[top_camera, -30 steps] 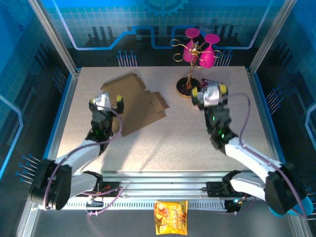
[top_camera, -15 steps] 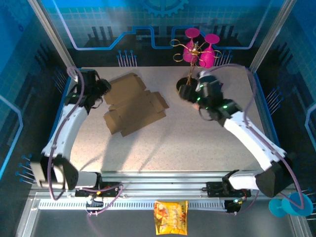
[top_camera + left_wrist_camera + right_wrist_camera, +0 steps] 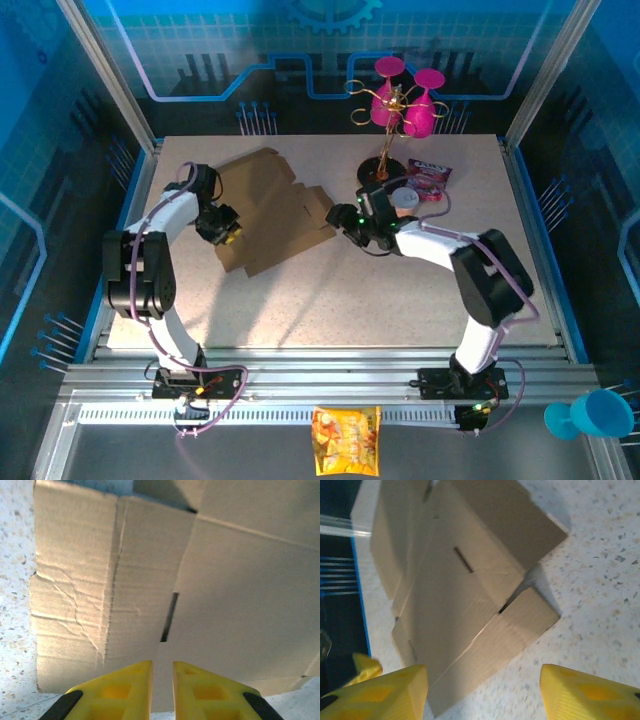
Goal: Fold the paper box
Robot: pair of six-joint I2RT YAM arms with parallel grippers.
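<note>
Left wrist: your left gripper sits nearly closed at the paper box edge, hold unclear; right gripper gapes open, so pulling may skid it across the counter.

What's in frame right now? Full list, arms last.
box: one, brown cardboard, flat on the table, left of centre
stand: one, gold, back of the table, right of the box
glasses: two, pink, on the stand
packet: one, purple-pink, right of the stand's base
bag: one, yellow-orange, off the table, in front of the arm bases
cup: one, teal, off the table, near right corner
table: one, speckled beige
left gripper: yellow fingers nearly together, at the box's left side
right gripper: yellow fingers wide apart, at the box's right side
</note>
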